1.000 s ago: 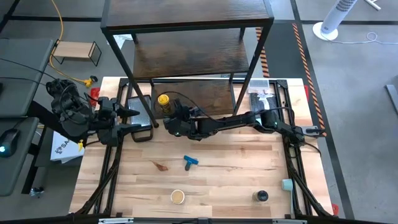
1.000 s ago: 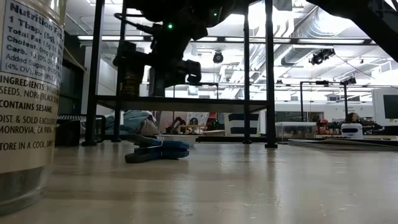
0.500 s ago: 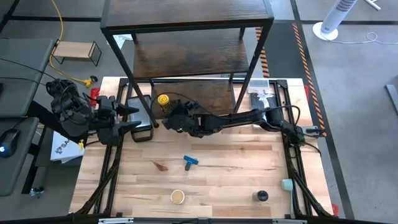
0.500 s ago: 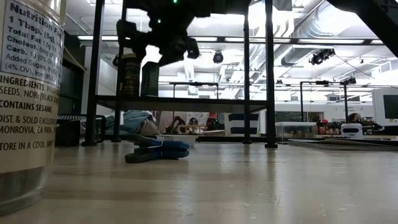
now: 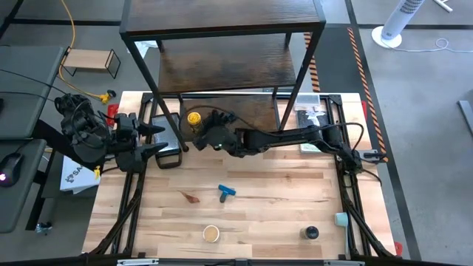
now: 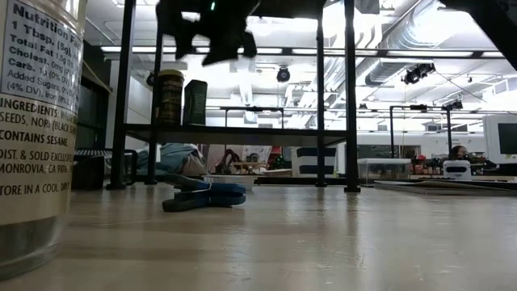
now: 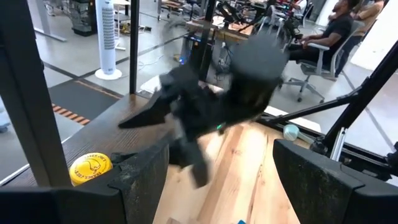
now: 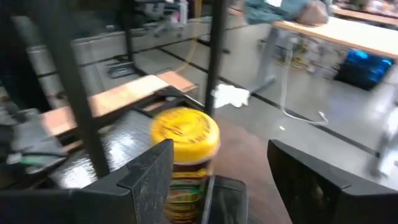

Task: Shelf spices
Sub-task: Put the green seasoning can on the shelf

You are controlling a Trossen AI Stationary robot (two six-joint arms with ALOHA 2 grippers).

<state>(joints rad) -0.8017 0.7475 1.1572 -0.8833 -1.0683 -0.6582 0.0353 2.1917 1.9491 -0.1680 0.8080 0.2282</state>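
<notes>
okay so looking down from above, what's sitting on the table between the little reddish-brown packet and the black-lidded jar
In the high view, the blue T-shaped piece and the tan-lidded jar lie between the reddish-brown packet and the black-lidded jar; the rest is bare wood.

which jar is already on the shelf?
The yellow-lidded jar, standing on the shelf's lowest board. The tan-lidded jar and black-lidded jar stand on the table, near its front edge.

Just ahead of the black right gripper [image 5: 209, 133] stands the yellow-lidded jar [image 5: 194, 119], its label yellow, green and red, touching a small dark grey box [image 6: 195, 102]. Both sit on the shelf [image 5: 251, 114] of dark brown boards and black frame. Well behind the gripper lies a blue T-shaped piece [image 5: 225, 193] on pale wood.
</notes>
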